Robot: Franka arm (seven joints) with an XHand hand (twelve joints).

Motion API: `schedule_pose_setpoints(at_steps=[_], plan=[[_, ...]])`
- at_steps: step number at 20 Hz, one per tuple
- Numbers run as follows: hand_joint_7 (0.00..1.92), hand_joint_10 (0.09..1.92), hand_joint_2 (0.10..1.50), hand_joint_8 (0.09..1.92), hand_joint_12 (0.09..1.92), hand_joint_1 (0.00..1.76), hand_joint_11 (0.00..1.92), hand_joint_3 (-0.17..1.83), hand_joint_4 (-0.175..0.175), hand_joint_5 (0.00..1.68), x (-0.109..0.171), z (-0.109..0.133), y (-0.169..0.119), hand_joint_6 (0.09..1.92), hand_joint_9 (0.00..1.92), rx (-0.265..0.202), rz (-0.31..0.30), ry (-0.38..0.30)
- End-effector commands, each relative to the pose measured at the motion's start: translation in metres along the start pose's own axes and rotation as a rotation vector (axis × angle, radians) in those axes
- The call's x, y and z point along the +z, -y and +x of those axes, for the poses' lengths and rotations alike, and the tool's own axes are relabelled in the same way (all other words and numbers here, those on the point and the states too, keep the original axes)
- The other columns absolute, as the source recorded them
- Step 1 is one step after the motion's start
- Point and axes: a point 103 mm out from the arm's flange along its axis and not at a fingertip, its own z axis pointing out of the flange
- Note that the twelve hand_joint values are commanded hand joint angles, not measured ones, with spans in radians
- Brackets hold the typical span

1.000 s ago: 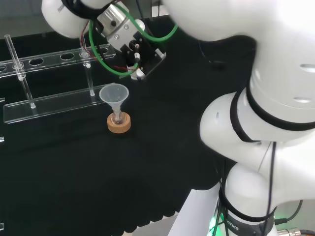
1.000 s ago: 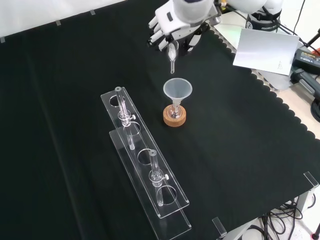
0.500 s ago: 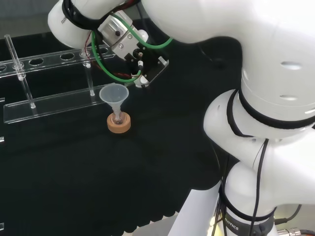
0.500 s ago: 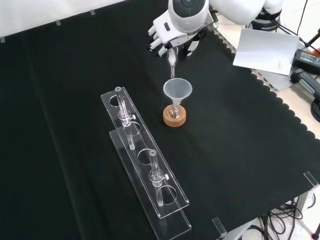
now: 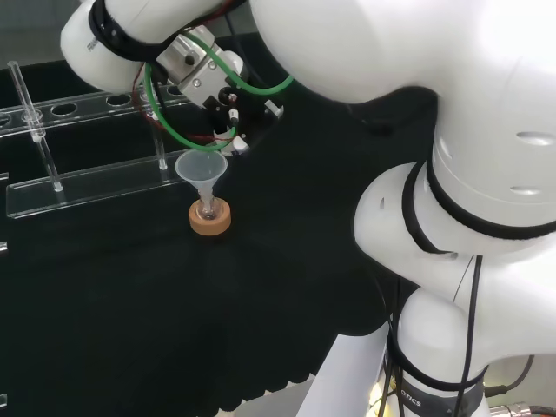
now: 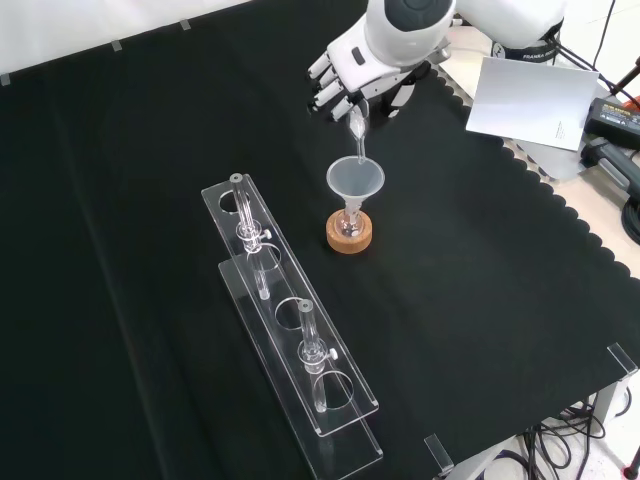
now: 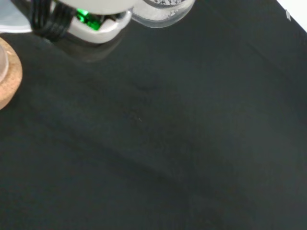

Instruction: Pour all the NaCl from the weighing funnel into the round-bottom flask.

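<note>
Hand [image 6: 372, 62] seen above the plastic funnel [image 6: 355, 180] in the front view, fingers [image 6: 330, 88] curled round the weighing funnel [image 6: 358, 122]. Weighing funnel's long axis near upright, slightly tilted, narrow stem pointing down, tip at or just inside the funnel's rim; contact could not be judged. Plastic funnel seated in the neck of the round-bottom flask [image 6: 348, 229], itself on a cork ring [image 6: 350, 237] on the black desk [image 6: 480, 260]. Clear rack [image 6: 290, 335] stood nearby, down and left in the front view.

Head view: hand's back and green cabling [image 5: 178, 113] just above the funnel [image 5: 201, 168], weighing funnel hidden there. Wrist view: cork ring's edge [image 7: 8, 79] and a white granular mass in a clear rounded bulb [image 7: 160, 8].
</note>
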Motion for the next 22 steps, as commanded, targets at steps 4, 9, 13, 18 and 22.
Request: schedule_pose_setpoints(at_steps=[4, 9, 13, 18, 22], plan=[[0.63, 0.27, 0.68, 0.66, 1.03, 1.12, 0.84, 0.62, 0.175, 1.28, -0.0003, 0.0037, -0.0057, 0.64, 1.05, 0.005, 0.023, 0.058], [0.63, 0.27, 0.68, 0.66, 1.03, 1.12, 0.84, 0.62, 0.175, 1.28, -0.003, 0.0052, -0.0062, 0.64, 1.05, 0.01, 0.021, 0.096], [0.63, 0.27, 0.68, 0.66, 1.03, 1.12, 0.84, 0.62, 0.175, 1.28, -0.005, 0.0069, -0.0059, 0.64, 1.05, 0.012, 0.02, 0.126], [0.63, 0.27, 0.68, 0.66, 1.03, 1.12, 0.84, 0.62, 0.175, 1.28, -0.007, 0.0076, -0.0047, 0.64, 1.05, 0.017, 0.017, 0.165], [0.63, 0.27, 0.68, 0.66, 1.03, 1.12, 0.84, 0.62, 0.175, 1.28, -0.0067, 0.0072, -0.0044, 0.64, 1.05, 0.025, 0.025, 0.202]])
